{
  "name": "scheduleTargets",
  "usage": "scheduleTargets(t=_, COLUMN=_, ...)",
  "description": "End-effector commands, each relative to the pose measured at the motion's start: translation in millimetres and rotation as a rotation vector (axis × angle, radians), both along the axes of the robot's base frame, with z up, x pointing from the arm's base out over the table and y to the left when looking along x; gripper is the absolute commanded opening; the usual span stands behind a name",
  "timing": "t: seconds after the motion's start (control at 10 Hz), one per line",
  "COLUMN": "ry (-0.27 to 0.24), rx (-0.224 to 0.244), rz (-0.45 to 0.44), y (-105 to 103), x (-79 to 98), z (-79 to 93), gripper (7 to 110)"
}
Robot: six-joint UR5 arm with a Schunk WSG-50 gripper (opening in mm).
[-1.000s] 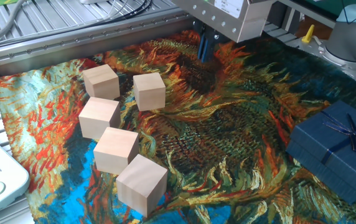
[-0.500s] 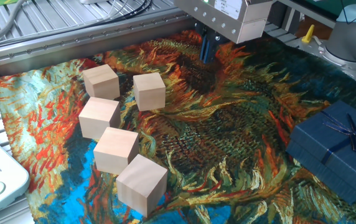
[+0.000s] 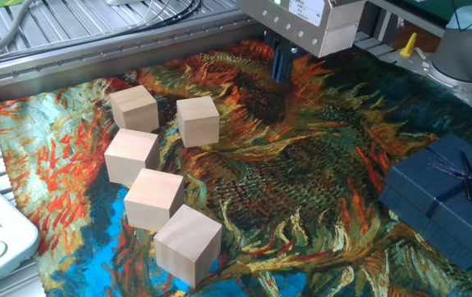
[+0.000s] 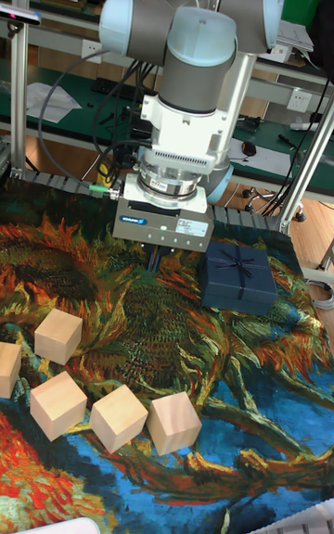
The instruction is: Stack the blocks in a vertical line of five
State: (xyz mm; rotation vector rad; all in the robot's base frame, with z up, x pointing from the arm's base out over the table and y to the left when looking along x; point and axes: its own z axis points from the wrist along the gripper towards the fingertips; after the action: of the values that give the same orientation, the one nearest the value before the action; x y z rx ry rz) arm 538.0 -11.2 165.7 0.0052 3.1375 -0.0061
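A: Which blocks lie nearest in the fixed view?
B: The nearest block (image 3: 188, 244) sits at about 7 o'clock on the patterned cloth (image 3: 302, 190), resting flat. Just beyond it, toward 8 o'clock, is a second block (image 3: 153, 198), its corner close to the first; whether they touch cannot be told.

A: And farther back?
B: A third block (image 3: 130, 156) stands at 9 o'clock, just beside the second. Behind it, near 10 o'clock, are a fourth block (image 3: 134, 108) and a fifth block (image 3: 198, 120), side by side but apart. All five rest singly on the cloth; none is stacked.

A: What lies at the right?
B: A dark blue gift box (image 3: 446, 196) with a ribbon, at 3 o'clock, well apart from the blocks.

A: Where is the gripper?
B: The gripper (image 3: 282, 66) hangs at 12 o'clock over the far part of the cloth, carrying nothing. Its blue fingers (image 3: 281, 63) point downward. The jaws stand nearly closed. In the tall fixed view the arm (image 4: 199, 80) rises above it, with the gift box to its right.
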Motion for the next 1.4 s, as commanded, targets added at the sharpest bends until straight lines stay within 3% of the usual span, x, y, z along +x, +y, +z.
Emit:
scheduleTargets(t=0.0, ry=0.03, rx=0.006, rz=-0.008, y=1, x=-7.6, z=1.2, gripper=7)
scheduleTargets(t=0.5, ry=0.015, rx=0.014, rz=-0.011, y=3, x=-3.8, z=1.1, gripper=7)
scheduleTargets(t=0.7, ry=0.02, rx=0.04, rz=-0.036, y=9, x=-4.9, z=1.3, gripper=7)
scheduleTargets(t=0.8, ry=0.014, rx=0.023, rz=-0.036, y=5, x=-3.3, z=1.2, gripper=7)
scheduleTargets(t=0.9, ry=0.021, rx=0.008, rz=-0.005, y=1, x=-5.3, z=1.2, gripper=7)
scheduleTargets(t=1.0, ry=0.071, rx=0.011, rz=0.037, y=2, x=-17.7, z=1.7, gripper=7)
scheduleTargets(t=1.1, ry=0.058, rx=0.057, rz=-0.006, y=14, x=-14.5, z=1.8, gripper=7)
scheduleTargets(t=1.3, ry=-0.002, rx=0.033, rz=-0.033, y=7, x=0.5, z=1.2, gripper=7)
